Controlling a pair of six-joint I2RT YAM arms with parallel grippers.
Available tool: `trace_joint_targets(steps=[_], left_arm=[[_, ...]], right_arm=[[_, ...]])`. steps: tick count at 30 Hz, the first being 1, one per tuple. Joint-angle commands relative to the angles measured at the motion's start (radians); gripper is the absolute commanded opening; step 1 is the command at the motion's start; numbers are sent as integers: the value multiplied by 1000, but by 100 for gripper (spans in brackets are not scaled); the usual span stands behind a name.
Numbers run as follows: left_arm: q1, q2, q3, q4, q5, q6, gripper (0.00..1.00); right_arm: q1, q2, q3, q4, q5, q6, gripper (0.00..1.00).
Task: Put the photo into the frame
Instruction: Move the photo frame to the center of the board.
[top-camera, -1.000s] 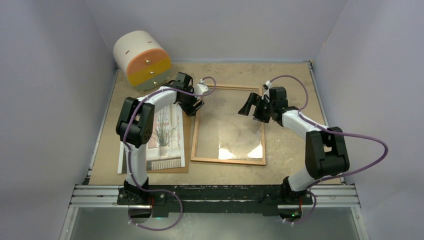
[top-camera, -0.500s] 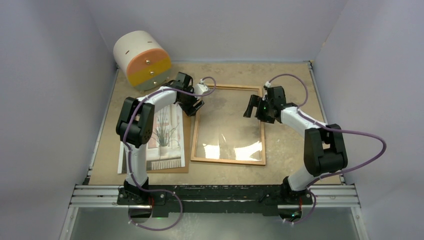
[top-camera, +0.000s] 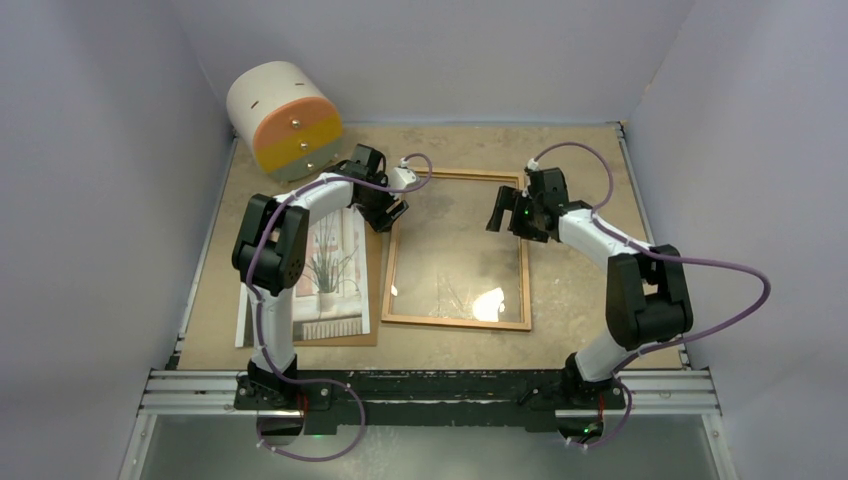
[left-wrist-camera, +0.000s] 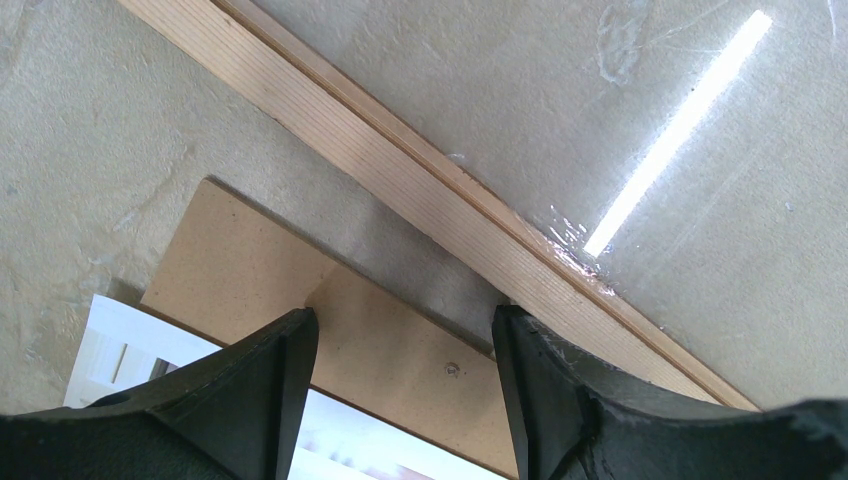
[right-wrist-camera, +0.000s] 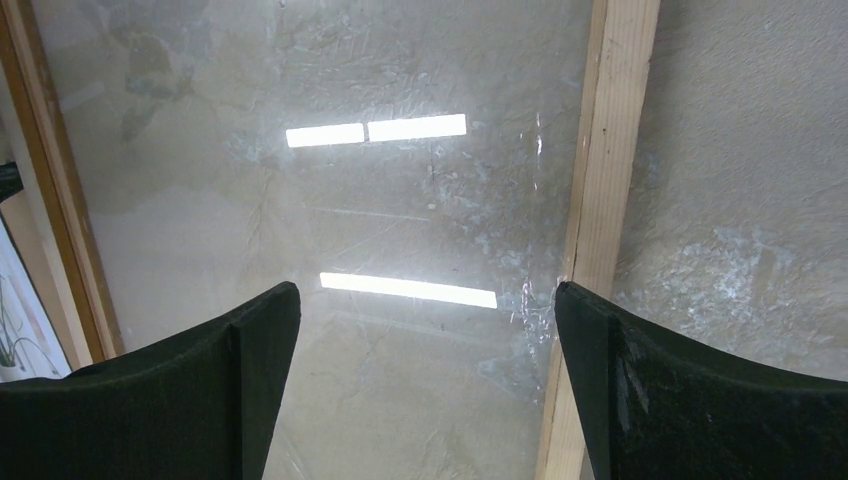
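Note:
The frame (top-camera: 389, 270), thin orange-brown wood with a reflective glass pane, lies flat mid-table. The photo (top-camera: 326, 272) of a spiky plant lies face up on a brown backing board (top-camera: 373, 300) left of it. My left gripper (top-camera: 393, 213) is open and empty, low over the gap between board and frame; in the left wrist view (left-wrist-camera: 405, 325) it spans the board's corner (left-wrist-camera: 250, 270), one finger (left-wrist-camera: 560, 400) at the frame's left rail (left-wrist-camera: 400, 170). My right gripper (top-camera: 506, 212) is open and empty over the glass (right-wrist-camera: 350, 200), by the right rail (right-wrist-camera: 605, 180).
A white cylinder (top-camera: 285, 120) with an orange and yellow face lies at the back left. Grey walls close the table on three sides. A metal rail (top-camera: 430, 385) with the arm bases runs along the near edge.
My right gripper has shifted a little back and to the right over the frame's upper right part. The glare on the glass has moved. The left arm, photo and board have not moved.

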Motion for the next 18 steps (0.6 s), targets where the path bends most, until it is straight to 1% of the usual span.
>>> trace_joint_targets(steps=[1, 4, 10, 12, 13, 14, 18], left_arm=[[-12, 11, -18, -47, 61, -11, 67], [-14, 15, -18, -41, 69, -19, 67], [-42, 41, 2, -36, 70, -35, 66], [-51, 48, 11, -35, 71, -40, 66], [-54, 52, 17, -34, 74, -42, 66], [-57, 55, 22, -36, 81, -47, 66], [-78, 55, 23, -45, 105, -54, 66]], right_arm=[[4, -38, 44, -18, 37, -7, 99], [2, -66, 30, -27, -16, 30, 99], [2, -153, 9, -25, -33, 69, 99], [-14, -178, -5, -12, -58, 107, 99], [-19, -186, -9, -10, -52, 151, 99], [-30, -190, -2, -29, -54, 168, 99], [-51, -208, -2, -35, -123, 146, 99]])
